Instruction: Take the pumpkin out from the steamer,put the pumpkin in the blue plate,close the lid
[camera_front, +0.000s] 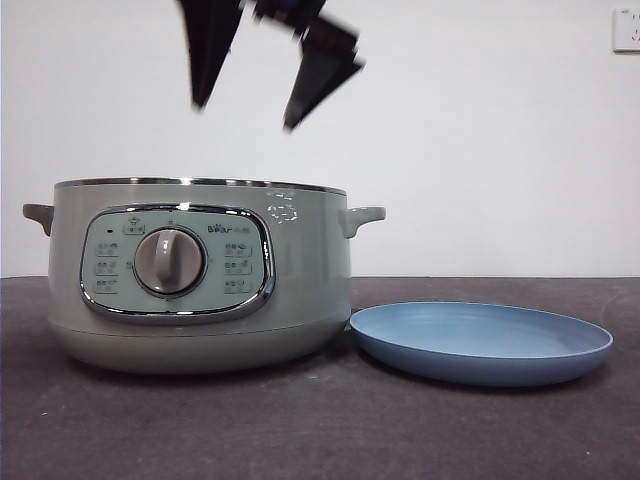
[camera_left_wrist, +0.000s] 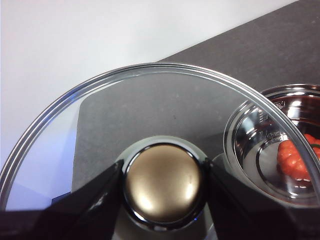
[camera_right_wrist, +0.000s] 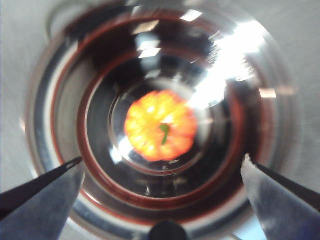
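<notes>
Right gripper (camera_front: 245, 115) hangs above the sage-green round steamer (camera_front: 200, 275), jaws spread wide. Orange ribbed pumpkin (camera_right_wrist: 160, 125) sits at pot centre. Left gripper (camera_left_wrist: 162, 187) clamps the glass steel-rimmed lid (camera_left_wrist: 125, 115) by its knob. Light-blue shallow plate (camera_front: 480, 342) at the steamer's 3 o'clock.

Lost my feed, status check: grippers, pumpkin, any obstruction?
Left gripper shut on lid knob, held off the steamer. Right gripper open above the pot. Pumpkin inside, untouched. Plate bare; nothing blocking.

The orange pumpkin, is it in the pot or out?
In: the orange pumpkin sits on the green steamer pot's shiny bottom, right gripper open above.
</notes>
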